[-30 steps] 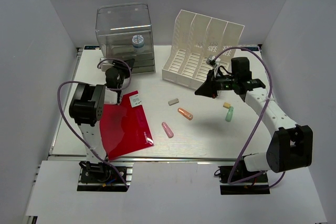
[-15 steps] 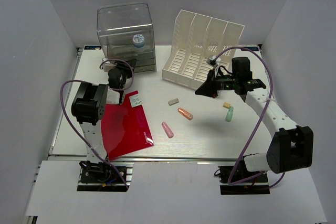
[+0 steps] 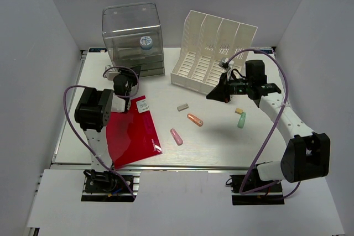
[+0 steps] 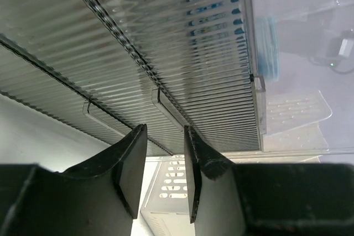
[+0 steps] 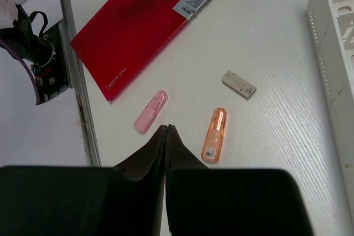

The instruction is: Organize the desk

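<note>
A: What is changing on the left?

B: The left pincer [image 4: 164, 134] is fidgeting in front of the box [image 4: 166, 37]. Over the last second it has been sliding a little along the drawer fronts and easing back again. Its fingers are standing apart on nothing, after narrowing and then widening.

A: Is it touching anything?

B: A handle [image 4: 168, 109] is sitting just ahead of its tips, nearest one finger. I cannot tell whether they are meeting.

A: What are you making of that?

B: I am reading it as lining up to pull a drawer open, so the small things can go inside. No drawer is coming out yet.

A: And the folder [image 3: 133, 134]?

B: It is lying flat behind and below that pincer, towards the arm bases, and it is not shifting.

A: Where is the desk [image 3: 221, 147]?

B: It is lying under both pincers, carrying everything.

A: Is the right side doing anything?

B: Hardly. The right pincer [image 5: 166, 130] is hanging almost where it was, with its fingers pressed together and holding nothing. Its tips are hovering near the front edge of the rack. The eraser [image 5: 239, 84] is lying a little further ahead of it. None of these is moving. The rack [image 3: 213, 48] is standing just beyond that pincer.

A: So the tidying is barely starting?

B: That is how I am judging it: everything loose is waiting to be put away.
</note>
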`<state>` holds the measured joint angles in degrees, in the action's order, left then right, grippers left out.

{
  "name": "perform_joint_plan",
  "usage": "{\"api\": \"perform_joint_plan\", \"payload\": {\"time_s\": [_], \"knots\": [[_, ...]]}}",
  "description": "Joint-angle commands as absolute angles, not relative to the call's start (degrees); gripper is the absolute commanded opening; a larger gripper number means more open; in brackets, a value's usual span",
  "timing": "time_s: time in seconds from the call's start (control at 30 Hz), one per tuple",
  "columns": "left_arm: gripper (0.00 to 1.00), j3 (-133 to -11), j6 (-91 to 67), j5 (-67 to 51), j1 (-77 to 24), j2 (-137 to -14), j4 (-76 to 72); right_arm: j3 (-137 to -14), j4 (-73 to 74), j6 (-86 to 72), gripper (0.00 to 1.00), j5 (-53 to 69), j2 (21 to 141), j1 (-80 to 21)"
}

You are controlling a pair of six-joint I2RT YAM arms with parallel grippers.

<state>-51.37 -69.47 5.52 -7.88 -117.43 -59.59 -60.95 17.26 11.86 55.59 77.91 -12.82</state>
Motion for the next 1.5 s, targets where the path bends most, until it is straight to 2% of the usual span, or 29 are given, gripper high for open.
{"api": "perform_joint_plan", "payload": {"time_s": [0.0, 0.27, 0.43, 0.63, 0.73, 0.87, 1.47], "knots": [[0.44, -52.6, -69.3, 6.9, -7.6, -116.6, -60.7, -60.1, 15.2, 12.0, 0.03, 56.5, 76.1, -12.4], [0.44, -55.1, -69.1, 7.6, -7.6, -118.7, -60.4, -60.1, 15.4, 12.2, 0.04, 56.5, 76.1, -12.1], [0.30, -56.2, -69.3, 7.6, -7.6, -119.4, -60.6, -60.0, 15.4, 12.3, 0.04, 56.5, 76.3, -12.0], [0.22, -55.6, -69.5, 7.7, -7.6, -120.0, -61.9, -60.0, 15.4, 12.5, 0.03, 56.4, 76.2, -11.9], [0.08, -54.7, -69.7, 7.8, -7.6, -119.7, -62.8, -59.9, 15.4, 12.5, 0.03, 56.5, 76.1, -11.8], [0.00, -52.2, -69.8, 7.5, -7.6, -118.4, -65.4, -59.9, 15.4, 12.5, 0.03, 56.5, 75.9, -11.8], [0.00, -36.9, -70.1, 3.7, -7.6, -108.3, -69.5, -59.5, 15.0, 12.4, 0.05, 57.5, 75.6, -11.3]]}}
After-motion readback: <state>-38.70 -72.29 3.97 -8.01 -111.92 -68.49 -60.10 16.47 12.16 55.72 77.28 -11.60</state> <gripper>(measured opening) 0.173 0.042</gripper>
